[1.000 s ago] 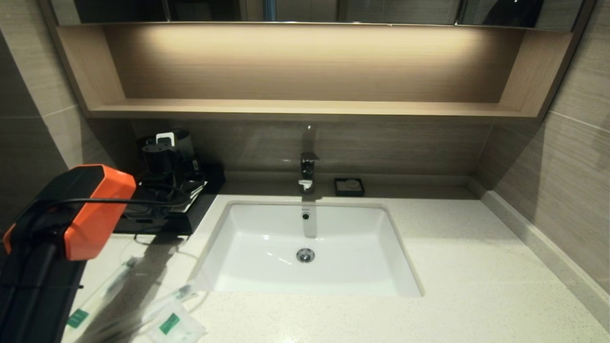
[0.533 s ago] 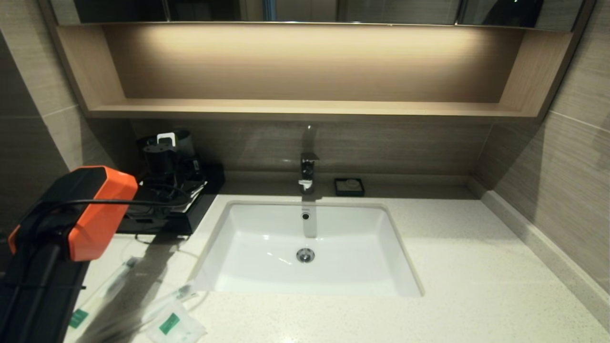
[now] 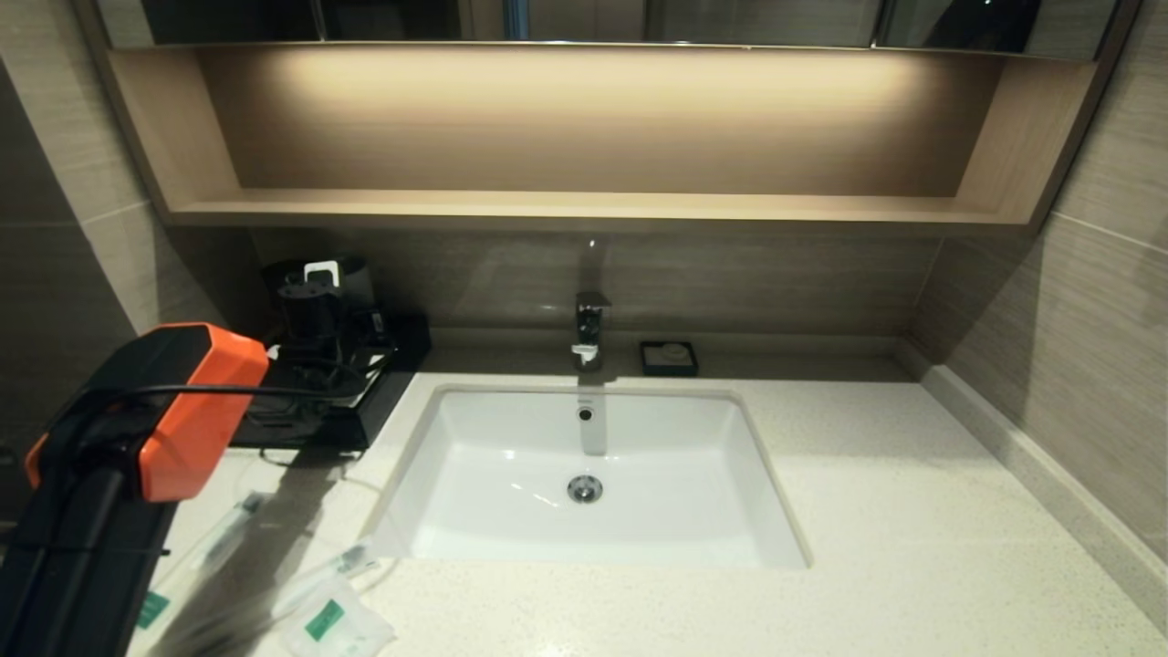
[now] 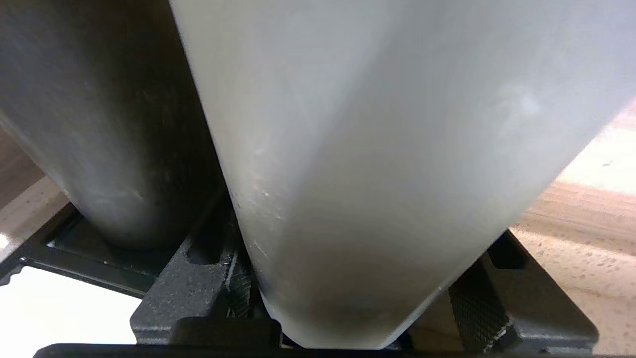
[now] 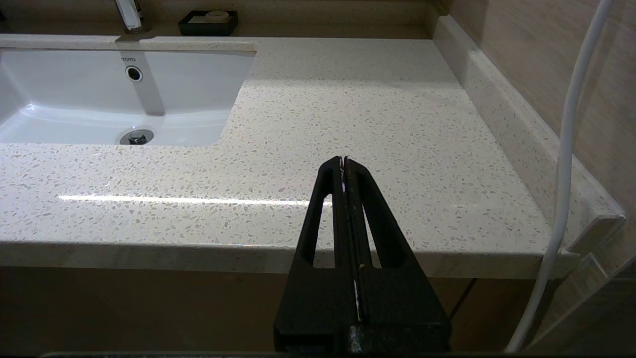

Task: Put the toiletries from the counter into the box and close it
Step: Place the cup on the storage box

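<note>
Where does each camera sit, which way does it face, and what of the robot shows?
Head view: high, facing down and forward over the counter, sink and shelf; left arm at lower left.
Left wrist view: pressed close to a pale cup, left jaws flanking it.
Right wrist view: low before the counter's edge, facing the tap and soap dish; right jaws shut.
Head and right wrist views share the sink.
</note>
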Tool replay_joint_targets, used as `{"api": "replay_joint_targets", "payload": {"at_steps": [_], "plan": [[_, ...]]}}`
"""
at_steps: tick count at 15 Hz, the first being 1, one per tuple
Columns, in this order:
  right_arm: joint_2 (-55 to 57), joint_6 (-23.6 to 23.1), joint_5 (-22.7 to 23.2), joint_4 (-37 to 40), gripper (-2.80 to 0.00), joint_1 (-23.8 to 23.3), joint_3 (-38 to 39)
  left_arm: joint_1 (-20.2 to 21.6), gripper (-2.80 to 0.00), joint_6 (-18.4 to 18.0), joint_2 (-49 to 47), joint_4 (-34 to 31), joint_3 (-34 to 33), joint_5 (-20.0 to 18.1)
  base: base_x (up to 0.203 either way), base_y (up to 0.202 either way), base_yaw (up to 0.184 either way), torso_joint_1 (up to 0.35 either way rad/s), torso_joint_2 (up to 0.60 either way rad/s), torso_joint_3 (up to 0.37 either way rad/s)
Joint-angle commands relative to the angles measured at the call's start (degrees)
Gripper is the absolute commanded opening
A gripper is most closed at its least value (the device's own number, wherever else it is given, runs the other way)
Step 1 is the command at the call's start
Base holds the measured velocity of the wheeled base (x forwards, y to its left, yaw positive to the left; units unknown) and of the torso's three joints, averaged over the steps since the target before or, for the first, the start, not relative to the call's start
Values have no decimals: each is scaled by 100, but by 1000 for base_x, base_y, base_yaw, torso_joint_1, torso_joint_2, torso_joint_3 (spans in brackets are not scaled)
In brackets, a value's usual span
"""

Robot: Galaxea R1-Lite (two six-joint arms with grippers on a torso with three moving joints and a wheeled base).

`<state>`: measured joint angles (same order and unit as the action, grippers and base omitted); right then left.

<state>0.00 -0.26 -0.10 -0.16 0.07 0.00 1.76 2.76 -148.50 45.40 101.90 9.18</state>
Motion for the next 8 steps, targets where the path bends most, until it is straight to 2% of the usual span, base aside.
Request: {"api": "replay_joint_targets", "payload": {"at_steps": [1, 8], "plan": [[-9, 0, 1, -1, -280, 1, 9, 0, -280, 1, -83, -4, 91, 13, 0, 0, 0, 0, 0, 0], [-9, 0, 1, -1, -280, 1, 9, 0, -280, 6, -142, -231, 330, 40, 0, 0, 0, 0, 0, 0]]}}
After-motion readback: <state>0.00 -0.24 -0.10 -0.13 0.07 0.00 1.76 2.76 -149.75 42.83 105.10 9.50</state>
